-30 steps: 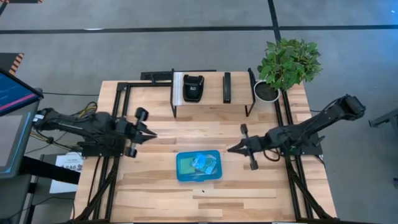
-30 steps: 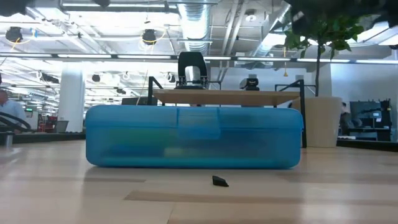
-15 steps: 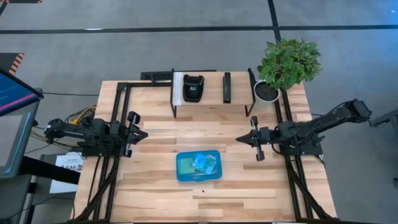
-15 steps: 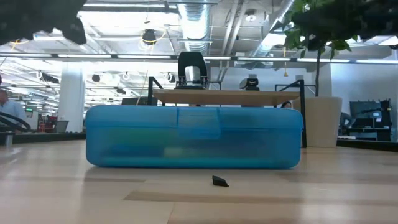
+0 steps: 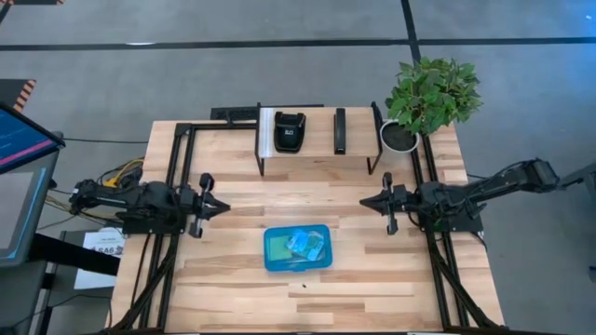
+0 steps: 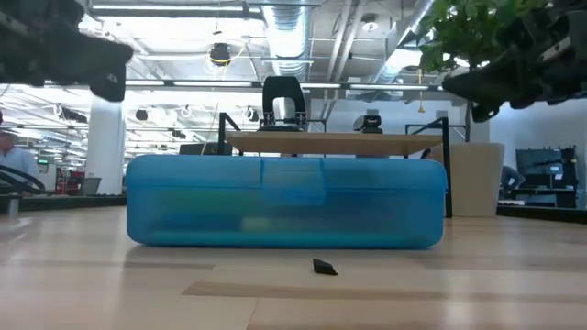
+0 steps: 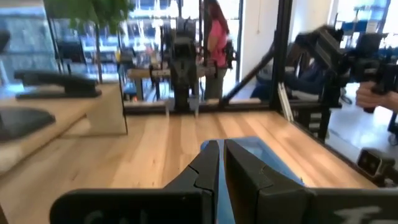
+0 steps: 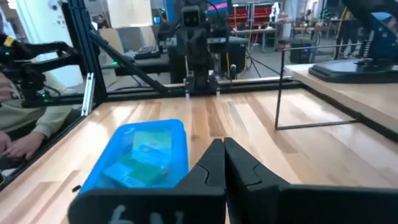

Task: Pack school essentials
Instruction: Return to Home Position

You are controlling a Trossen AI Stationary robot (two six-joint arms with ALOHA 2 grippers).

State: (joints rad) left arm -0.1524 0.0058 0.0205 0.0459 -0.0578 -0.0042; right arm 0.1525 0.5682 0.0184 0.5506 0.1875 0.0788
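A translucent blue hinged case point(image 5: 297, 247) lies shut on the middle of the table, nearer its front edge. The school essentials point(image 5: 304, 244) show dimly through its lid as teal and green shapes point(image 8: 146, 155); I cannot tell the single items apart. My left gripper point(image 5: 226, 207) hangs shut to the left of the case, pointing level toward the table's right. My right gripper point(image 5: 363, 202) hangs shut to the right of the case and points back at it. Both are clear of the case point(image 6: 284, 202) and hold nothing.
A dark metal rack with two black devices point(image 5: 290, 131) point(image 5: 340, 130) stands at the far edge, with a potted plant point(image 5: 431, 93) at the far right. A small black scrap point(image 6: 325, 267) lies in front of the case. People point(image 7: 217, 37) stand beyond the table.
Both arms have sunk and now show at the top corners of the low view. My right gripper has drawn back toward the table's right edge and a little toward the far edge. Both grippers have stayed shut. The case has not moved.
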